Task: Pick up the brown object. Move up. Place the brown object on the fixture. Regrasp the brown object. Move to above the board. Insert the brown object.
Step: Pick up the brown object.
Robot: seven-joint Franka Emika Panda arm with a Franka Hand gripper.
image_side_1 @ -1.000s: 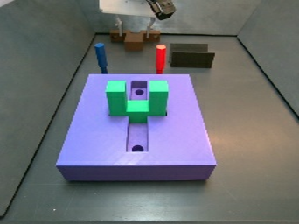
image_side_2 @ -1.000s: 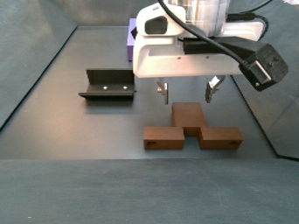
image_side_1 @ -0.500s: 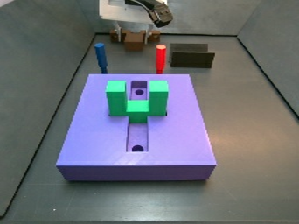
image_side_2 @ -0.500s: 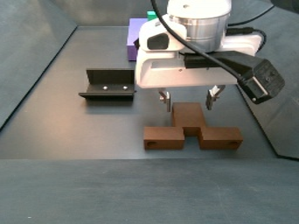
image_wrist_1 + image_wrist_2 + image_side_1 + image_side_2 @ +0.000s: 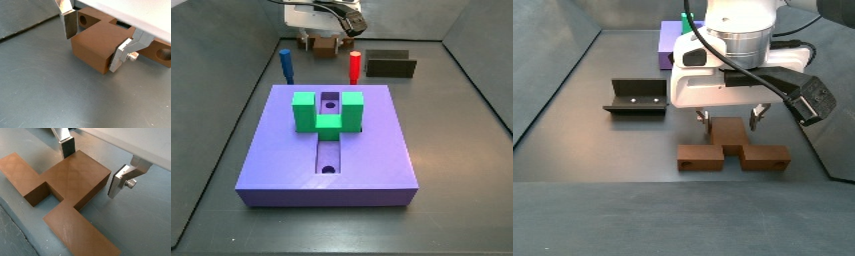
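Observation:
The brown object (image 5: pixel 734 150) is a T-shaped wooden block lying flat on the grey floor; its stem points towards the board. My gripper (image 5: pixel 730 118) is low over the stem, open, with one finger (image 5: pixel 68 22) on each side of it. In both wrist views the stem (image 5: pixel 100 46) (image 5: pixel 77 178) sits between the silver plates with small gaps; the gripper midpoint (image 5: pixel 93 168) lies over it. A round hole shows in the block's side (image 5: pixel 83 20). The block is mostly in plain view in both side views. The dark fixture (image 5: pixel 636 97) stands to the left.
The purple board (image 5: pixel 329 145) carries a green U-shaped piece (image 5: pixel 327 112) around a slot. A blue peg (image 5: pixel 287 65) and a red peg (image 5: pixel 356 65) stand behind it. The fixture also shows by the back wall (image 5: pixel 390 65). Grey walls enclose the floor.
My gripper has come down, so the open fingers now straddle the brown object's stem. The block has not moved.

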